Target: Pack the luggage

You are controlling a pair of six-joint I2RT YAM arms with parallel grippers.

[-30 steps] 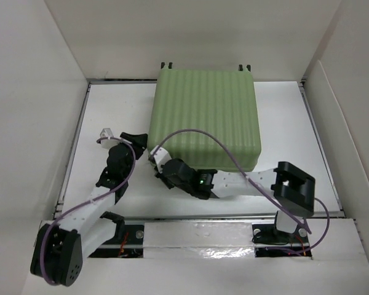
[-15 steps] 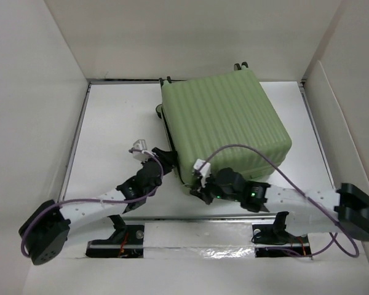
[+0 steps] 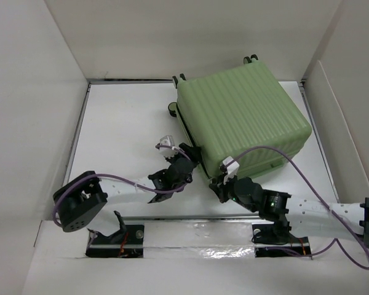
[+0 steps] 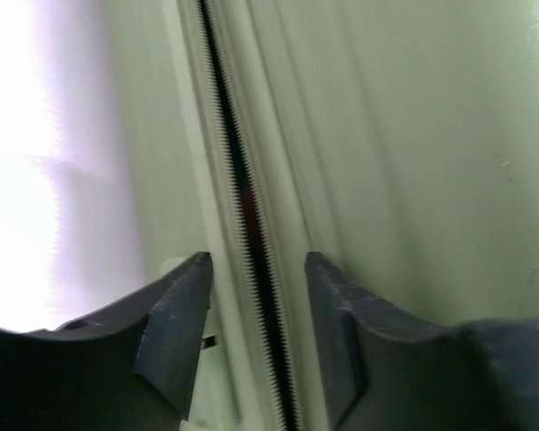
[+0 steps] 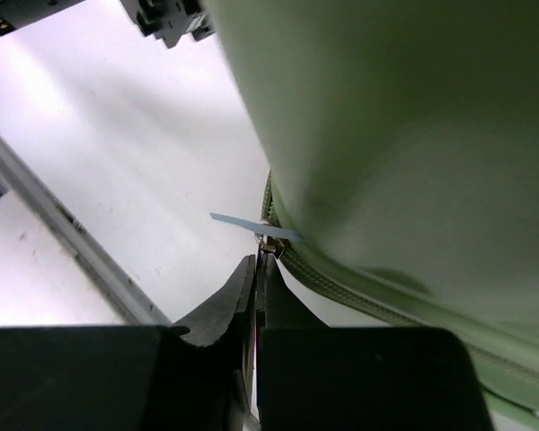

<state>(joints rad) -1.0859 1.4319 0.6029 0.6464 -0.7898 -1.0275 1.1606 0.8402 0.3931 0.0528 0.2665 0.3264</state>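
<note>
The luggage (image 3: 243, 120), a pale green ribbed suitcase, lies closed and turned at an angle on the white table. My right gripper (image 3: 217, 184) sits at its near corner. In the right wrist view the gripper (image 5: 260, 260) is shut on the metal zipper pull (image 5: 271, 242), where a thin pale blue tab (image 5: 242, 222) sticks out of the seam. My left gripper (image 3: 193, 152) rests against the suitcase's left side. In the left wrist view the gripper (image 4: 256, 267) is open, one finger on each side of the zipper line (image 4: 242, 206), with nothing held.
Small black wheels (image 3: 171, 109) stick out at the suitcase's far left corner. White walls (image 3: 37, 92) enclose the table on three sides. A metal rail (image 3: 190, 218) runs along the near edge between the arm bases.
The suitcase has swung counterclockwise and shifted right. Both arms followed it rightward, the right gripper staying shut at the zipper and the left gripper staying partly open against the side.
</note>
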